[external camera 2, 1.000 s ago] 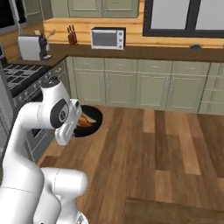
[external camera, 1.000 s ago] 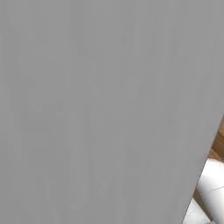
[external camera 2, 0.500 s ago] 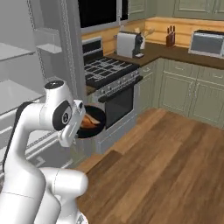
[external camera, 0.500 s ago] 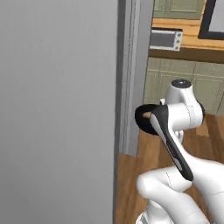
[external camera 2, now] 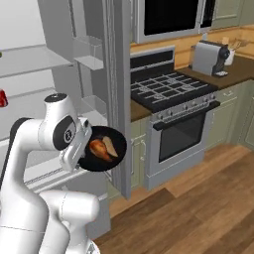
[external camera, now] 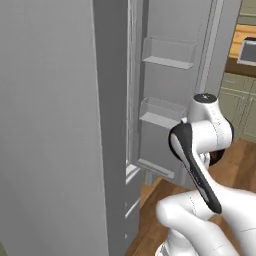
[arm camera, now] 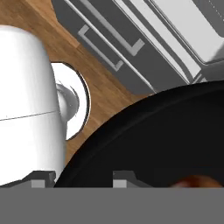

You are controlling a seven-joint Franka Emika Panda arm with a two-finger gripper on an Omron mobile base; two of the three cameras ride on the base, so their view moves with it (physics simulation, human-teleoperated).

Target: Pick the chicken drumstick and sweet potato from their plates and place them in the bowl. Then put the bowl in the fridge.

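Closest in, the gripper (arm camera: pixel 81 178) is right at the rim of the black bowl (external camera 2: pixel 102 149). In the hand view one dark finger tip (arm camera: pixel 124 178) sits over the glossy black bowl (arm camera: pixel 162 140) and the other is just outside the rim, so they straddle the edge, but the tips are cut off at the bottom and I honestly can't tell how wide they stand or whether they're actually pinching it.

In the right base view the bowl hangs off the end of the arm, tilted so you look straight into it. The chicken drumstick (external camera 2: pixel 97 147) and the sweet potato (external camera 2: pixel 109 146) lie inside, touching each other, drumstick on the left. A bit of reddish brown drumstick (arm camera: pixel 195 181) also peeks in at the bottom of the hand view.

Just behind the bowl is the open fridge (external camera 2: pixel 30 89), pale inside with clear shelves; the bowl sits in front of the lower shelf edge, near the fridge's right wall. The left base view shows the fridge door (external camera: pixel 175 85) swung open, with its door bins.

Further back, to the right, there's a stove (external camera 2: pixel 168 94) with an oven below it, and a coffee machine (external camera 2: pixel 211 57) on the wooden counter (external camera 2: pixel 233 67) beyond.
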